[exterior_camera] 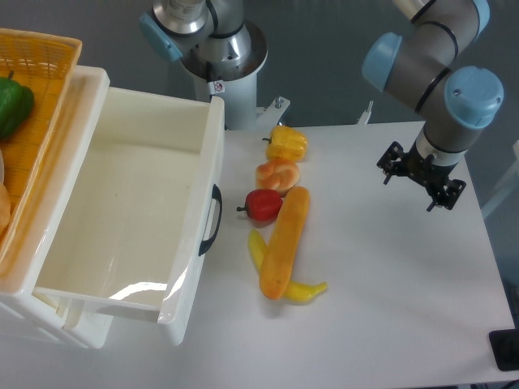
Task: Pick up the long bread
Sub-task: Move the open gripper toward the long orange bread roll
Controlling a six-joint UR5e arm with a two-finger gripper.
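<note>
Well apart from claw (421, 180): long bread (285, 241)

The long bread (285, 242), smooth orange-yellow, lies flat, nearly lengthwise on the table.

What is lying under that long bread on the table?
A yellow banana lies under the long bread: its two ends stick out either side of the loaf's near end. Its middle is covered by the bread.

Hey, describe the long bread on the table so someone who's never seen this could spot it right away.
Start at the big white bin; just right of its black handle, food lies on the white table. The long bread is the straight orange-yellow loaf below the red bell pepper, longest there, lying across the thinner, curved banana.
</note>
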